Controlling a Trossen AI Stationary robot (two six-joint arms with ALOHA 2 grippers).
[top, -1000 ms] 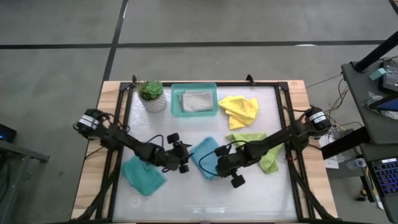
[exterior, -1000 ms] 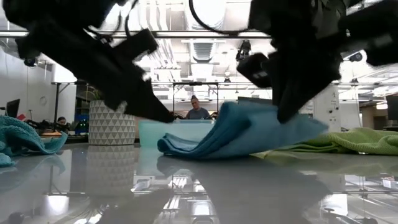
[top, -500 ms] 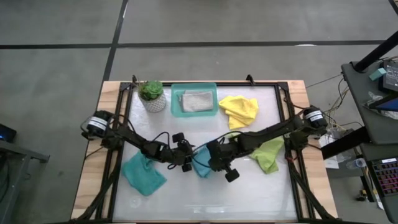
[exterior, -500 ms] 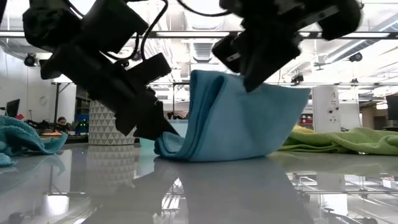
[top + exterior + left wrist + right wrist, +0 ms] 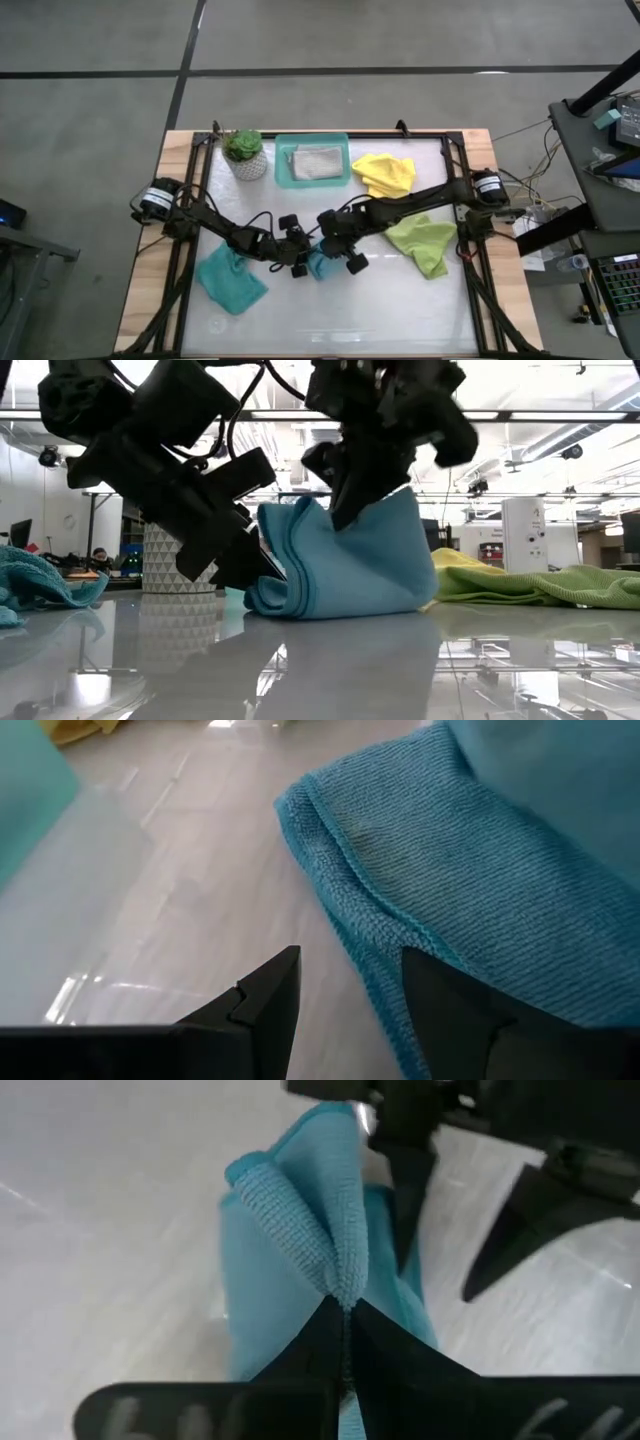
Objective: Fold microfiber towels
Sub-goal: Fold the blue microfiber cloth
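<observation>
Right gripper [image 5: 343, 1342]: fingers pinched tight on a bunched edge of the blue towel [image 5: 345, 565], lifting that edge off the table so the cloth stands as a curved sheet, lower fold resting on the white tabletop [image 5: 330, 315]. In the high view the towel [image 5: 322, 266] sits near table centre, mostly hidden under both grippers; its long axis cannot be judged.

Left gripper [image 5: 345, 985]: jaws apart, low at the table, straddling the towel's hemmed lower edge [image 5: 420, 870], one finger over the cloth, the other over bare table.

Room: open white surface in front of the towel toward the near table edge. Second teal towel [image 5: 231, 281] crumpled left, near the left arm. Lime green towel [image 5: 425, 243] right, clear of the grippers. Yellow towel [image 5: 386, 174] behind, just beside the teal tray [image 5: 282, 165], which holds the grey towel [image 5: 315, 161]. Potted plant [image 5: 244, 153] at the back left.
</observation>
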